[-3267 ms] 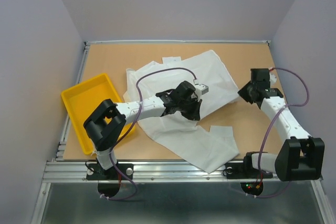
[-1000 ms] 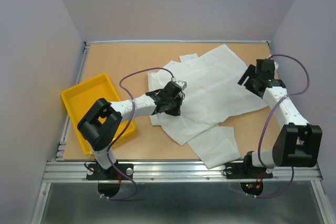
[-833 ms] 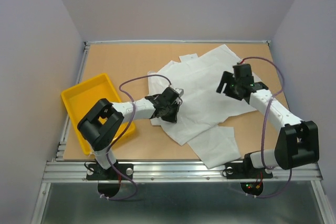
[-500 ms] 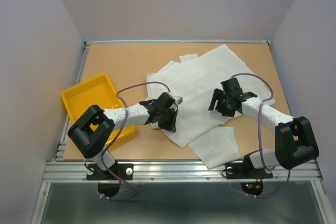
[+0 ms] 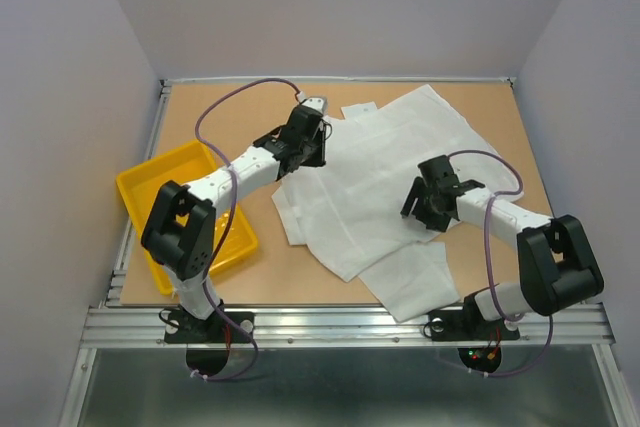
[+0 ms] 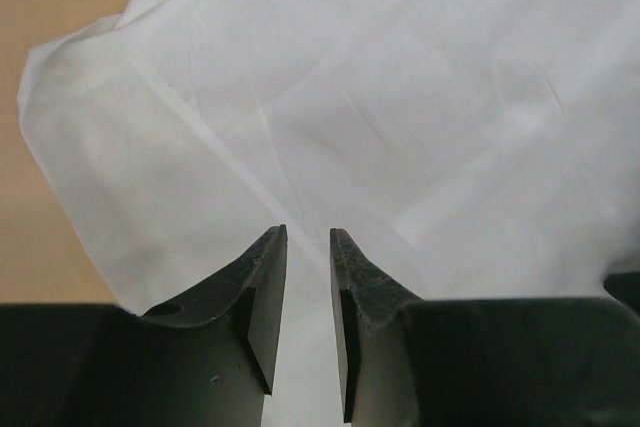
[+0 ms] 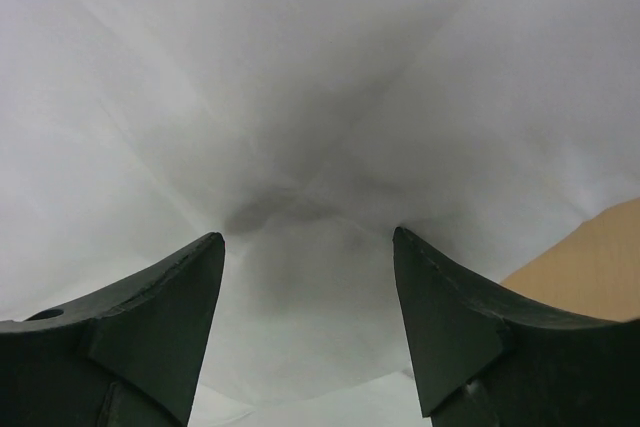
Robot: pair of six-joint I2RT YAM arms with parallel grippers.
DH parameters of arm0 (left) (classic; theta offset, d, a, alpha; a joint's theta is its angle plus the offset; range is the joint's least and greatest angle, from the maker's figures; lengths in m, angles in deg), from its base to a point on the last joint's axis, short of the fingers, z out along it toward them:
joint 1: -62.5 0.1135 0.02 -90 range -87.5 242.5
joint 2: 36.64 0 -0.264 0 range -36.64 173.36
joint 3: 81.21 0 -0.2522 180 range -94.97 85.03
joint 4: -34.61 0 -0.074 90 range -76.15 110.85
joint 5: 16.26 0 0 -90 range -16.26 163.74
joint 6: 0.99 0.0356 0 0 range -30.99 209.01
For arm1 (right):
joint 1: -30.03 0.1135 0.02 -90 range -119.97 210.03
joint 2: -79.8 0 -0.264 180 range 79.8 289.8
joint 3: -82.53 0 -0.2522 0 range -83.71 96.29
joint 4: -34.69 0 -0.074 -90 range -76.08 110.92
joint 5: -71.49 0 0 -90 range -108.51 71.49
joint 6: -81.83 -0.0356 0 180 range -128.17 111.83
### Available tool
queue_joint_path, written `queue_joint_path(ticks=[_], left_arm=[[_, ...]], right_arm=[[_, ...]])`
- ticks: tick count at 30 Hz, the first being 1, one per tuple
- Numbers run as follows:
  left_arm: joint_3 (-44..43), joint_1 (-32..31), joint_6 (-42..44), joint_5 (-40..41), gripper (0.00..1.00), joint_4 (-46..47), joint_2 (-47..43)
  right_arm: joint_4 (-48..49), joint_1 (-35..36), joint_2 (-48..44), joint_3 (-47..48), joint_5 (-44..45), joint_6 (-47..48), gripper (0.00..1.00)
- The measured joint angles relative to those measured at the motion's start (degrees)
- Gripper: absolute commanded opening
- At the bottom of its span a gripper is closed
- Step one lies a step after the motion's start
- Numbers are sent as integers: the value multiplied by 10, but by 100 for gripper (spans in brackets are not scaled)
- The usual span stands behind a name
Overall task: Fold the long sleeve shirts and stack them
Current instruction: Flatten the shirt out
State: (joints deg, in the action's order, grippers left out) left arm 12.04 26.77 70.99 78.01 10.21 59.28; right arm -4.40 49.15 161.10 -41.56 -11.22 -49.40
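One white long sleeve shirt (image 5: 385, 162) lies spread and creased across the middle of the table, a lower part (image 5: 408, 287) reaching the front edge. My left gripper (image 5: 308, 147) hovers over the shirt's back left edge. Its jaws (image 6: 308, 235) stand a narrow gap apart, with nothing between them and white cloth (image 6: 400, 97) below. My right gripper (image 5: 422, 205) is low over the shirt's right middle. It is wide open (image 7: 310, 237), its fingers straddling a raised pucker of fabric (image 7: 290, 212) without closing on it.
A yellow tray (image 5: 160, 187) sits at the left side of the table, partly under the left arm. Bare wooden table (image 5: 220, 112) shows at the back left and along the right (image 5: 510, 147). Purple cables loop above both arms.
The left gripper let go of the shirt's left edge, parted its jaws and swung to the back left. The right arm came in from the right edge and lowered onto the shirt's middle.
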Motion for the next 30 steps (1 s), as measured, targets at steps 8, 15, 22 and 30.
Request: queue_joint_path(ticks=[8, 15, 22, 30], left_arm=[[-29, 14, 20, 16, 33, -14, 156], [7, 25, 12, -9, 33, 5, 149], [139, 0, -40, -91, 33, 56, 59], [207, -193, -99, -148, 41, 37, -31]], right_arm=[[17, -22, 17, 8, 21, -11, 70], [34, -113, 126, 115, 28, 7, 70], [37, -128, 339, 381, 8, 85, 75], [9, -89, 370, 468, -48, 156, 82]])
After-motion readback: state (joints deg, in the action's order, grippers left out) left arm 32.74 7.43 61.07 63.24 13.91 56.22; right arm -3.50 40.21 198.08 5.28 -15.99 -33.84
